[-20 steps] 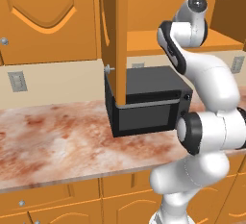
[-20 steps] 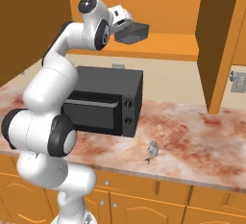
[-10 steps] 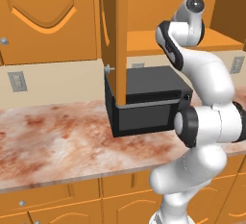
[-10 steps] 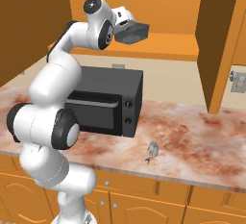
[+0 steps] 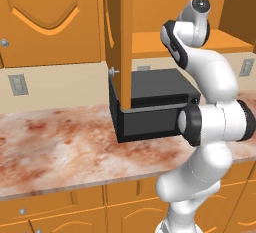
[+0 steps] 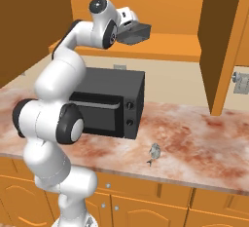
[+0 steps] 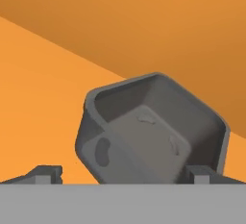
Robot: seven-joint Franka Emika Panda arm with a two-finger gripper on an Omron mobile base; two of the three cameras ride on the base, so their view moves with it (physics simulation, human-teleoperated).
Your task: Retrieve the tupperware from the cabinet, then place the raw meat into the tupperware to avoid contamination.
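Observation:
The tupperware, a small dark grey container, stands on the shelf of the open cabinet. My gripper is open by it at the end of the raised arm. In the hand view the tupperware sits close between the spread fingertips, its open side turned toward the camera. The raw meat lies on the marbled counter, in front of and to the right of the microwave. The open cabinet door hangs in front of the microwave in the left base view.
A big black microwave stands on the counter under the shelf, also seen as the microwave. The right cabinet door stands open over the counter. Closed wall cabinets are to the left. Drawer fronts run below.
The arm's upper joints have shifted slightly; the tupperware has stayed at the same spot on the shelf.

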